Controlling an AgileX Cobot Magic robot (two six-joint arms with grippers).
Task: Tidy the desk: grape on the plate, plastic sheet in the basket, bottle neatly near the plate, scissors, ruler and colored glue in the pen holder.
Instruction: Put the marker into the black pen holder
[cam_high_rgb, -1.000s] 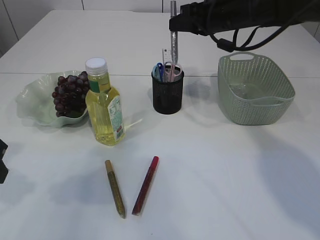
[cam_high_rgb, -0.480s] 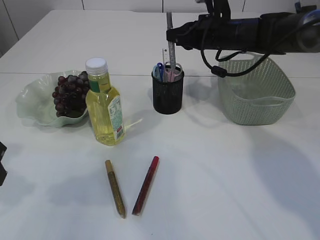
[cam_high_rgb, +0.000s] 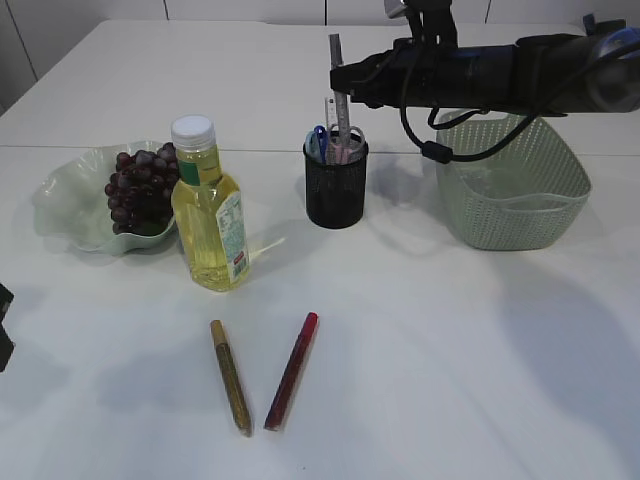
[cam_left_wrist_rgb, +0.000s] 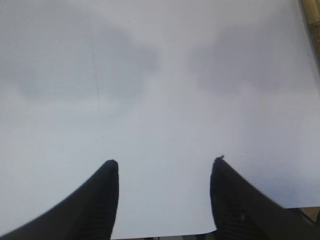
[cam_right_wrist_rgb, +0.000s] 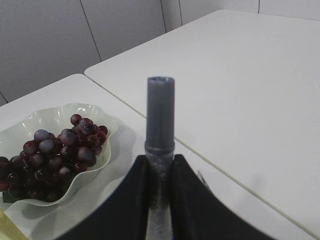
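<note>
Two glue sticks, gold (cam_high_rgb: 231, 376) and red (cam_high_rgb: 291, 370), are seen lying on the surface (cam_high_rgb: 450, 350) at 6 o'clock from the pen holder (cam_high_rgb: 335, 183). A silver glue stick (cam_right_wrist_rgb: 160, 135) is clamped upright in the right claw (cam_right_wrist_rgb: 160, 192) above the holder. The left claw (cam_left_wrist_rgb: 164, 175) is spread wide, holding nothing.

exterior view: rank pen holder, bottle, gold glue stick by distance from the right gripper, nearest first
1. pen holder, directly below the right gripper.
2. bottle, lower left, beside the plate.
3. gold glue stick, front of the table, farthest.
</note>
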